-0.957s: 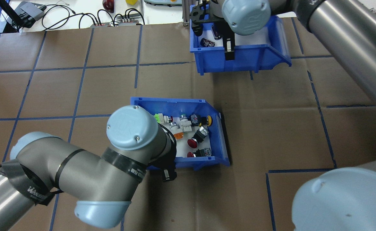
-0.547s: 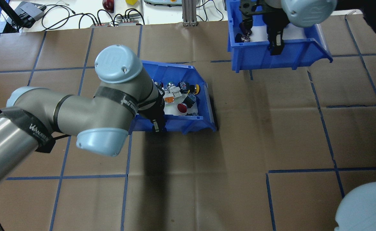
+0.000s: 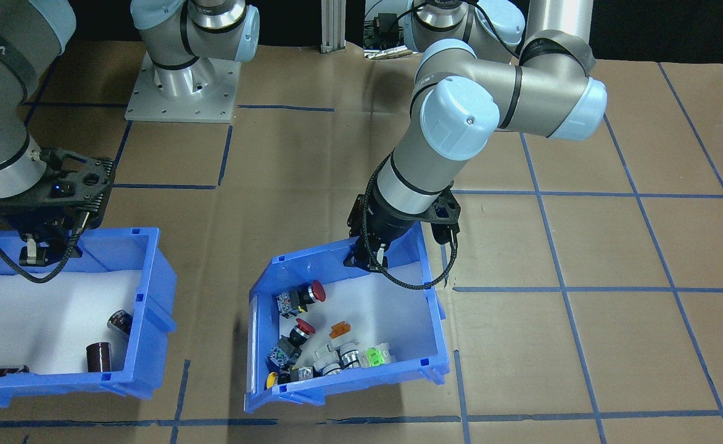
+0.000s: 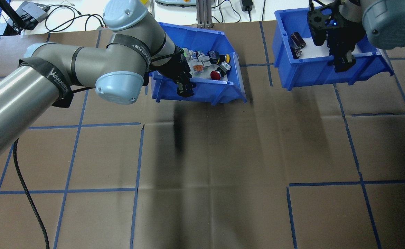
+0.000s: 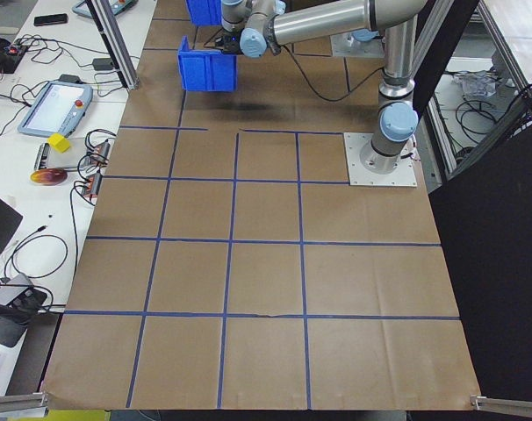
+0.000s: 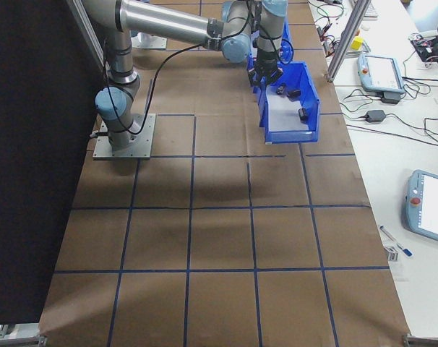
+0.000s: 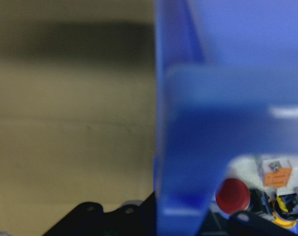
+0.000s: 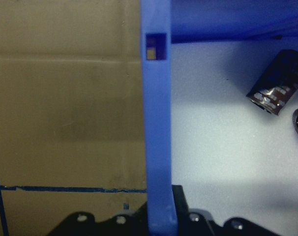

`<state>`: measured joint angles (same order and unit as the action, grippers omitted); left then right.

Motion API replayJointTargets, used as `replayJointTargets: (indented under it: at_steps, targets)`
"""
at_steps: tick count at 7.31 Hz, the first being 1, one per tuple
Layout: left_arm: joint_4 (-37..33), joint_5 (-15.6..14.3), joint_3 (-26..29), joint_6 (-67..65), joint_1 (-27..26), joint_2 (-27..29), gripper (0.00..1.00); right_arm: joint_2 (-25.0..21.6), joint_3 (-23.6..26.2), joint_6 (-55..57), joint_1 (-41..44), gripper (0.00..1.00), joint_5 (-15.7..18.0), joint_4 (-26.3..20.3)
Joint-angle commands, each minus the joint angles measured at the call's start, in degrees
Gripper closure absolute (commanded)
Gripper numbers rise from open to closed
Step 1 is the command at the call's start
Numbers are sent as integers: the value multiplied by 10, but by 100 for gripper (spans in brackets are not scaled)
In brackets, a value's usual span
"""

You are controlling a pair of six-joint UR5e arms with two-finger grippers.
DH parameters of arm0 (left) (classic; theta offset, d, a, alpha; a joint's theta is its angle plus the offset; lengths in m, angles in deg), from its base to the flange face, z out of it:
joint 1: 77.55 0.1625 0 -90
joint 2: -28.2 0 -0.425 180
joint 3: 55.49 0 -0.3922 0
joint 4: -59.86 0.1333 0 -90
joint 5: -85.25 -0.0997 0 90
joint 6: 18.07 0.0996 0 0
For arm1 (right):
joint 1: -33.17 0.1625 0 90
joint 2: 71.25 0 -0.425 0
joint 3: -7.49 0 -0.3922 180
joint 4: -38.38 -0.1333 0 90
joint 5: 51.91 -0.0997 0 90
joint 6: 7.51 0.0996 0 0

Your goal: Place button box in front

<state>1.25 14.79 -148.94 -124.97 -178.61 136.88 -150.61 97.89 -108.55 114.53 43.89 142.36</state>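
The button box (image 4: 223, 90) is a blue bin with a white liner and red, yellow, orange and green push buttons (image 3: 312, 345). It sits at the far side of the table, left of centre in the overhead view. My left gripper (image 4: 185, 88) is shut on its near wall (image 3: 398, 253). In the left wrist view that wall (image 7: 188, 147) runs up between the jaws, with a red button (image 7: 232, 195) beside it. My right gripper (image 4: 342, 59) is shut on the near wall (image 8: 156, 123) of the matching blue bin (image 4: 309, 74), which holds dark cylinders (image 3: 97, 356).
Brown paper with a blue tape grid (image 4: 202, 155) covers the table. Cables and devices (image 4: 85, 15) lie on the white bench beyond the far edge. An aluminium post (image 4: 202, 14) stands just beyond the button box. The two bins are about a hand's width apart.
The left arm has carried its bin away from the robot, and the right arm has carried its bin sideways. The button box went from mid-table to the far edge. The cylinder bin shifted to the right along that edge.
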Motion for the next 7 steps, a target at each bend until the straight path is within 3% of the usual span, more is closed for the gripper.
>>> replayJointTargets:
  at_steps: [1,2,5,7]
  targets:
    - [30,79,11,15,23,35,100,-29,63,-38,-35,92,-24,37]
    - [47,136,6,23,28,49,100,-39,88,-56,-55,92,-31,40]
    - [74,174,-6,34,31,66,100,-43,124,-75,-74,92,-35,67]
    - [75,175,-4,93,51,79,100,-43,125,-75,-73,92,-33,67]
